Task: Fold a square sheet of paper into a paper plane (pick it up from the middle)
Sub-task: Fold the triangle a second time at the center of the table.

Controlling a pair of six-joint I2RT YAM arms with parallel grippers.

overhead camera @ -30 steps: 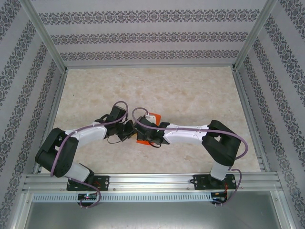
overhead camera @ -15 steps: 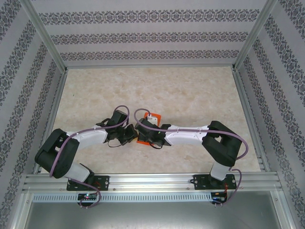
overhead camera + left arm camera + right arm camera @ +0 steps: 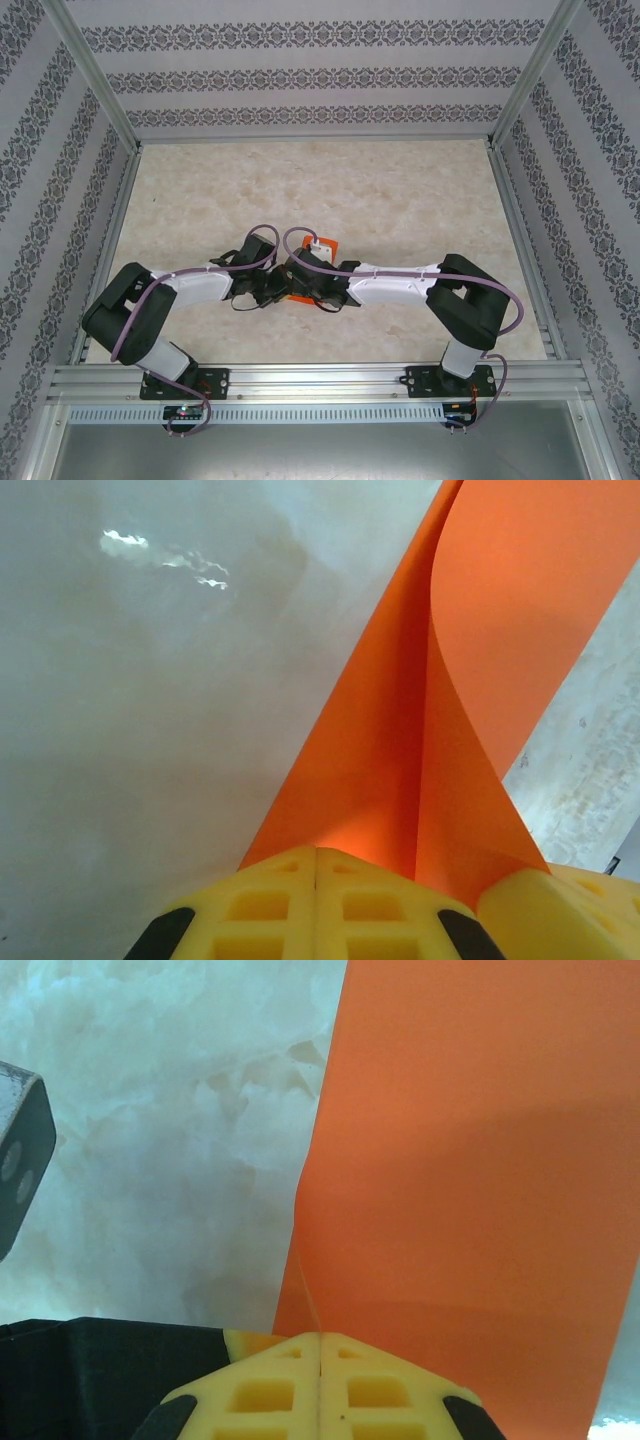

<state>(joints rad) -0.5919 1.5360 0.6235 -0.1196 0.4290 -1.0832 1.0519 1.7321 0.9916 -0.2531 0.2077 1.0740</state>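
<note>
Over the last second the left claw (image 3: 316, 852) slides in toward the right claw (image 3: 320, 1338) at mid-frame on the marbled bench (image 3: 400, 190), both pinching the thin bright orange square sheet of paper (image 3: 500, 630), which now curls over, probably starting a fold.

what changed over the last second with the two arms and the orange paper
The left arm swung in toward the right arm, its elbow shifting right, which carried the left gripper slightly closer to the right gripper. Nothing was let go. The right arm stayed put, with both jaws shut on the square sheet of paper.
</note>
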